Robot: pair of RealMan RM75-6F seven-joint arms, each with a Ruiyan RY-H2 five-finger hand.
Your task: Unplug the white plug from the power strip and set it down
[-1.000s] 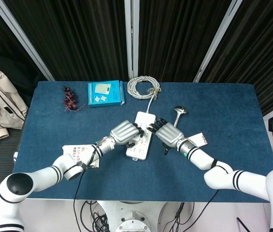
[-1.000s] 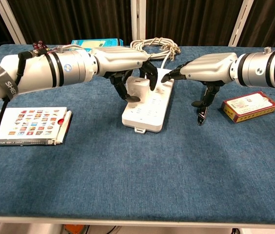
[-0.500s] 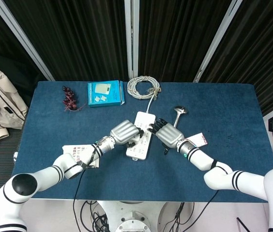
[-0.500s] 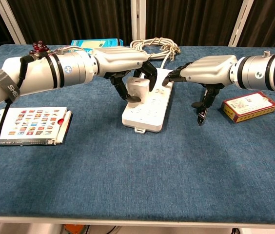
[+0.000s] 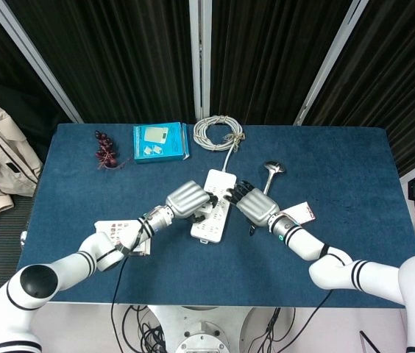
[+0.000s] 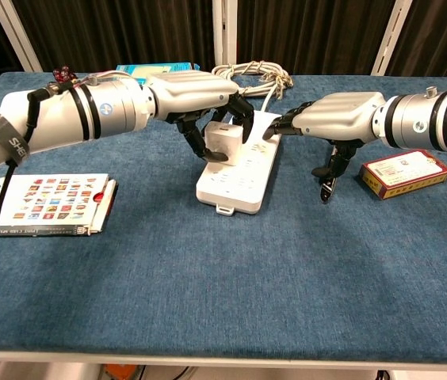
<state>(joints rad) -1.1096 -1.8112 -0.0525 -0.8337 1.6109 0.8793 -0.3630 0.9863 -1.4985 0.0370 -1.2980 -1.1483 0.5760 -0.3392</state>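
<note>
The fingers (image 6: 225, 131) of the left hand (image 6: 196, 95) are closed round the white plug (image 6: 223, 141), which is held over the middle of the power strip (image 6: 235, 176), approx. mid-surface. The right hand (image 6: 336, 116) is laid with its fingertips (image 6: 275, 129) on the strip's far right edge (nothing is gripped; fingers slightly apart).

In the chest view the plug body is seen plainly between the dark fingers; in the head view it is hidden under the left hand (image 5: 188, 199), w/ the right hand (image 5: 254, 205) just beside it. Both views show the strip's cable run back to a coiled white cord (image 5: 218, 132) at the far edge of the blue surface (image 5: 340, 169).

Vs. 1 s ago, the plug is seen slightly higher and the strip's near end shifted a little left.
</note>
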